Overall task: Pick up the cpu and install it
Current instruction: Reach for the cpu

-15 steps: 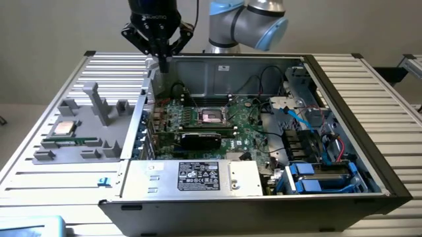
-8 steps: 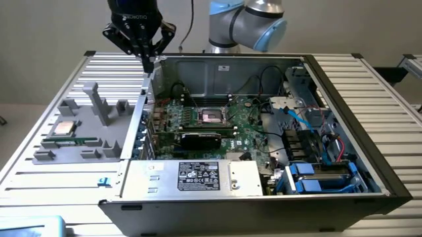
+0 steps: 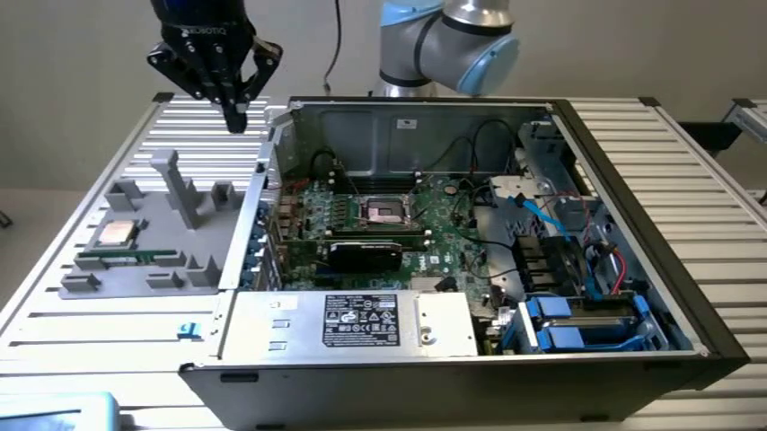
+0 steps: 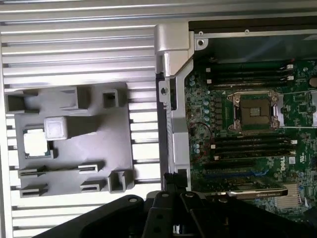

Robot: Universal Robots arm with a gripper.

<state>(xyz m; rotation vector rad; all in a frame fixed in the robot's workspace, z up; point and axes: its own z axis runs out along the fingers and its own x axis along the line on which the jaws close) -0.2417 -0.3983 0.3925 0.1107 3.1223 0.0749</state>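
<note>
The cpu [image 3: 117, 233] is a small pale square chip lying flat in the grey holder [image 3: 168, 269] on the exterior view's left; in the wrist view the cpu [image 4: 35, 143] sits in the holder [image 4: 99, 144] too. My gripper [image 3: 235, 115] hangs high above the table, beside the holder and over the case's left wall, fingers together and shut on nothing. The fingers [image 4: 173, 198] appear dark in the wrist view. The open CPU socket [image 3: 386, 210] sits mid-motherboard inside the computer case [image 3: 623, 206]; the socket [image 4: 253, 111] also appears in the wrist view.
A black graphics card [image 3: 372, 251] lies across the motherboard below the socket. A green memory stick [image 3: 120, 258] rests in the holder. The power supply [image 3: 359, 323] fills the case's front. Cables and blue drive bays [image 3: 576, 323] crowd the exterior view's right. A blue clip [image 3: 186, 330] lies on the slatted table [image 3: 108, 332].
</note>
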